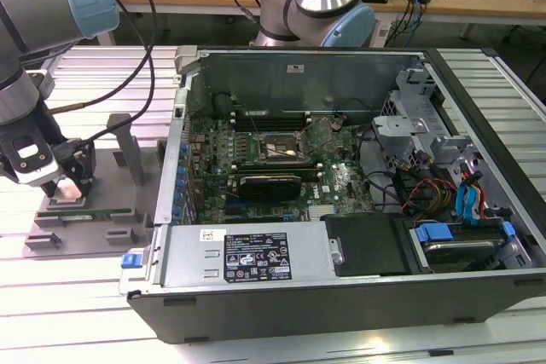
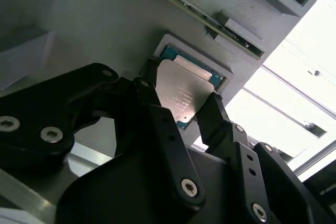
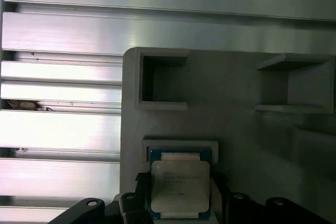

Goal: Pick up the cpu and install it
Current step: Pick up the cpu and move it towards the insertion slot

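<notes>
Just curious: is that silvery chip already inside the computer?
No, the cpu lies in a recess of the gray holder, outside the computer case.

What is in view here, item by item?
ribbed aluminium table: one, silver, beneath everything
grey plastic fixture tray: one, grey, on the table at the exterior view's left
small square silver-lidded cpu: one, silver, seated in the tray's recess
long green memory stick: one, green, on the tray near the cpu
open black computer case: one, black and grey, centre of the table
black-framed square socket: one, black, on the green motherboard inside the case
black gripper: one, black, at the cpu
</notes>
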Tool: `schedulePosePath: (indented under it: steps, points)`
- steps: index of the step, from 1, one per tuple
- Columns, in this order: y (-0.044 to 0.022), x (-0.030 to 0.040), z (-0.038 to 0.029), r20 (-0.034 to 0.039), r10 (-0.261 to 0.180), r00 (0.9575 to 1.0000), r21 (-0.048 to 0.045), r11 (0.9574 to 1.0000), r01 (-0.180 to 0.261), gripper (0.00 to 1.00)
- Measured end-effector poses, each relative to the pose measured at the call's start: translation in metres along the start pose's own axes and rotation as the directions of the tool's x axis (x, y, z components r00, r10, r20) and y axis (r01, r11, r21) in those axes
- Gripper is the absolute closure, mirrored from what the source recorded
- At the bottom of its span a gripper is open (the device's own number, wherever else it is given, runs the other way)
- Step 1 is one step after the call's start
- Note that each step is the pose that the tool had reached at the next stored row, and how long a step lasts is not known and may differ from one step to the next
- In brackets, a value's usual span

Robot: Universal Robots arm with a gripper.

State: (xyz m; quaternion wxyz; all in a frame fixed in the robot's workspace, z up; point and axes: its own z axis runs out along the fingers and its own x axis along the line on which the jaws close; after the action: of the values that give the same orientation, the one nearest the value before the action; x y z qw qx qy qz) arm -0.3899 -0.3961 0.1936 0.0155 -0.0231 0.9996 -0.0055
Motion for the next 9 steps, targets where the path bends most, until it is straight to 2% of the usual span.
schedulePosePath:
  steps: [9]
  points:
    - [0.0007, -0.0004, -0.0124, 0.0, 0.0, 1.0, 0.0, 1.0, 0.0, 0.45]
